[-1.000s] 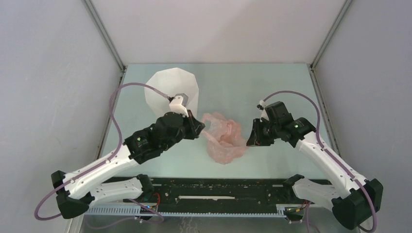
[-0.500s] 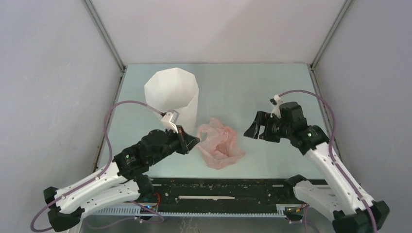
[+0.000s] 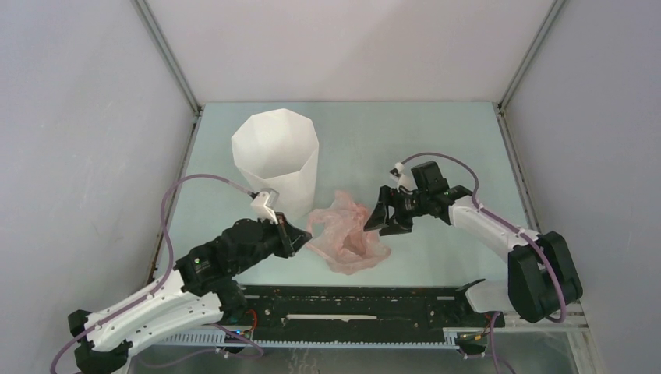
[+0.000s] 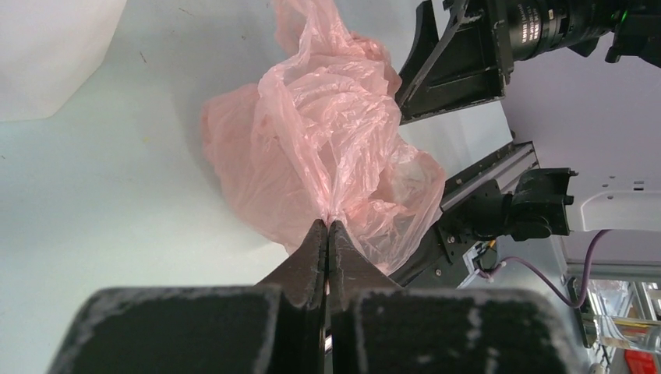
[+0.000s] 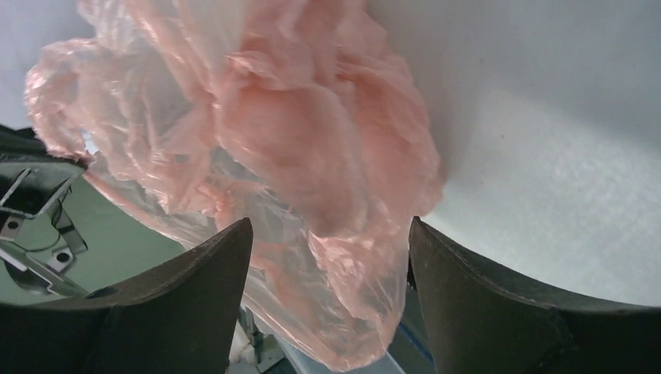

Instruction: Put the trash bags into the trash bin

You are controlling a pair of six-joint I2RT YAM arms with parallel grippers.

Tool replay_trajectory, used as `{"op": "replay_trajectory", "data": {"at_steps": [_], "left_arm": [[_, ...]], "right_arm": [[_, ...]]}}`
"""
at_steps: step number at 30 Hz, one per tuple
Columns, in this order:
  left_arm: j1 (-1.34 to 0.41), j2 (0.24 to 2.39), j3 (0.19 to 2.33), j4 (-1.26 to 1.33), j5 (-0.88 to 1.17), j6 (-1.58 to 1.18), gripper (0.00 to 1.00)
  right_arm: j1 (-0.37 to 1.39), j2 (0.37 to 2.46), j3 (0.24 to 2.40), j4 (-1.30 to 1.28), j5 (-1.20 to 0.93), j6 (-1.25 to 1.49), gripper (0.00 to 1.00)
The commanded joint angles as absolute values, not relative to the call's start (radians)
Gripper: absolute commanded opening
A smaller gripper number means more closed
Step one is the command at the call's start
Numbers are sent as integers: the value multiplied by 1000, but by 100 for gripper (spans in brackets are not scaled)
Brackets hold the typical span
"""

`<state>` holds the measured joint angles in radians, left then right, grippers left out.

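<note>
The pale-pink trash bag [image 3: 343, 238] lies crumpled on the table between my two grippers, in front of the white faceted trash bin [image 3: 275, 160]. My left gripper [image 3: 300, 238] is shut on the bag's left edge; in the left wrist view the gripper [image 4: 328, 226] pinches a fold of the bag [image 4: 327, 148]. My right gripper [image 3: 379, 220] is open at the bag's right side. In the right wrist view the gripper [image 5: 329, 234] has its jaws wide apart, with the bag [image 5: 257, 125] bulging between them.
The bin stands upright at the back left, its corner in the left wrist view [image 4: 54, 54]. The black rail [image 3: 351, 300] runs along the near edge. Grey walls enclose the table on three sides.
My left gripper has pulled back toward the near left, dragging the bag with it. My right gripper swung out to the right, then came back in low against the bag's right side.
</note>
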<state>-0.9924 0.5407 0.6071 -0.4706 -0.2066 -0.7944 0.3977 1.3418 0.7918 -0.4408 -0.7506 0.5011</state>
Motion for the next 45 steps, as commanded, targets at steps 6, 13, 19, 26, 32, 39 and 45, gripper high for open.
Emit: {"op": "replay_trajectory", "data": {"at_steps": [6, 13, 19, 26, 32, 39, 45], "left_arm": [[-989, 595, 670, -485, -172, -746, 0], [-986, 830, 1144, -510, -258, -547, 0], [-1006, 1030, 1541, -564, -540, -402, 0], [-1011, 980, 1061, -641, -362, -696, 0], [-1039, 834, 670, -478, -368, -863, 0], [-1039, 689, 548, -453, -388, -871, 0], [-1039, 616, 500, -459, -366, -877, 0]], "right_arm": [[425, 1439, 758, -140, -779, 551, 31], [303, 1296, 1343, -889, -270, 263, 0], [519, 1214, 1717, -1043, 380, 119, 0], [629, 1121, 1172, -843, -184, 221, 43], [573, 1028, 875, -667, -405, 393, 83], [350, 988, 856, -644, -613, 408, 86], [297, 1174, 963, -458, -723, 477, 85]]}}
